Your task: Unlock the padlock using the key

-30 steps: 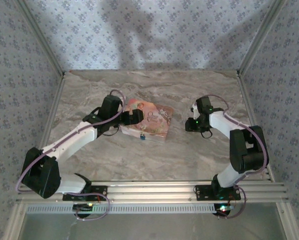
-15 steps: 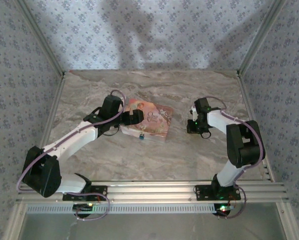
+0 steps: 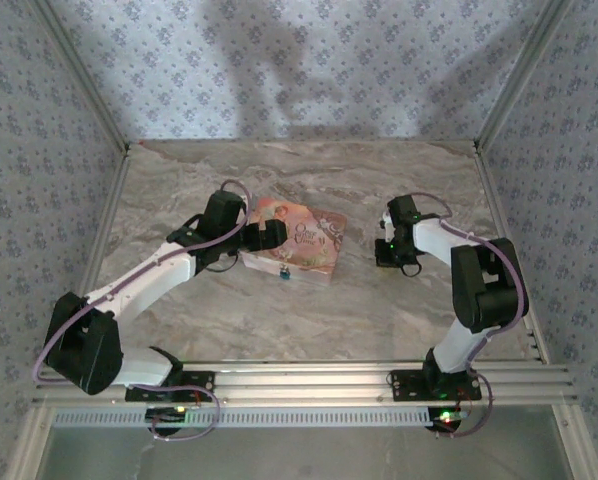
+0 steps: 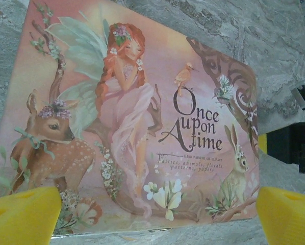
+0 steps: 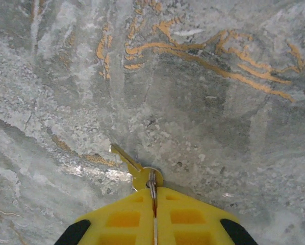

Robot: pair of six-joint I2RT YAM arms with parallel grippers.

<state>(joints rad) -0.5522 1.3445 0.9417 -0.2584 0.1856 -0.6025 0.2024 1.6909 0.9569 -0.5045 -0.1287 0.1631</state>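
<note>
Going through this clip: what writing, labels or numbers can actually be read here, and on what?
"Once upon A time": large dark lettering on the lid of the pink illustrated box, left wrist view.
Small capitals just under the title: too blurred to read.
Script line below that: seems to read "fairies, animals, florals, patterns, paper", not certain.
In the top view the lid lettering is too small to read.
The key: no marking legible.

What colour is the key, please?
Brass-gold key, best seen in the right wrist view.
</note>
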